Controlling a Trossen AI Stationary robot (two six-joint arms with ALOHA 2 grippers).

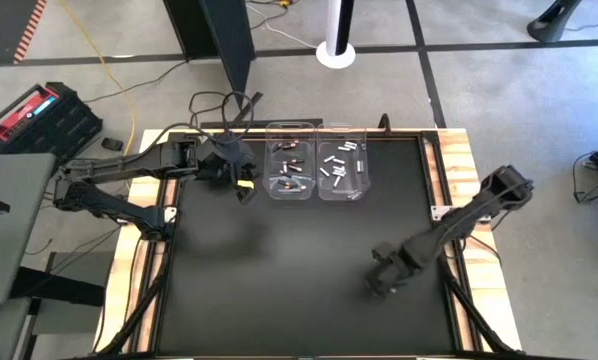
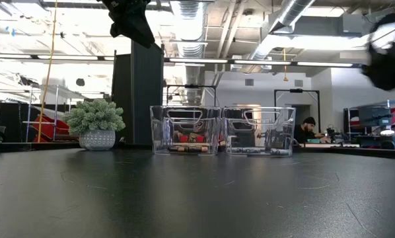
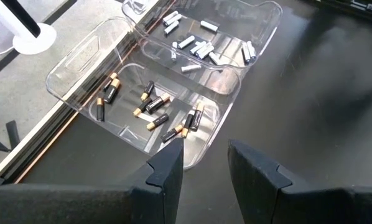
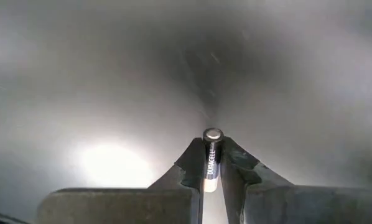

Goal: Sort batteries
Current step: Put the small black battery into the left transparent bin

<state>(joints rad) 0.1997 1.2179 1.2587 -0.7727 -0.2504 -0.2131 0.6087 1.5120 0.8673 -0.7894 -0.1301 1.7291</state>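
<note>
Fingers [image 4: 232,168] of the right gripper [image 4: 212,163] are pinching one dark battery [image 4: 210,160]. It sits right between the two fingers, touching both. Its long side runs along the fingers, and its shiny round end pokes out past the tips, pointing at the black table [image 1: 299,260]. This gripper [image 1: 383,283] hangs over the table's near right part, well apart from the bins.

On the far side of the table stand two clear bins, touching side by side. The left bin [image 3: 86,74] holds dark batteries with copper ends [image 3: 155,104], lying flat and pointing every which way. The right bin [image 3: 260,31] holds white and silver batteries [image 3: 195,46], also lying flat.

The left gripper [image 3: 204,163] hovers just beside the left bin, over the bare table to its left. Its fingers are spread apart with nothing between them.
</note>
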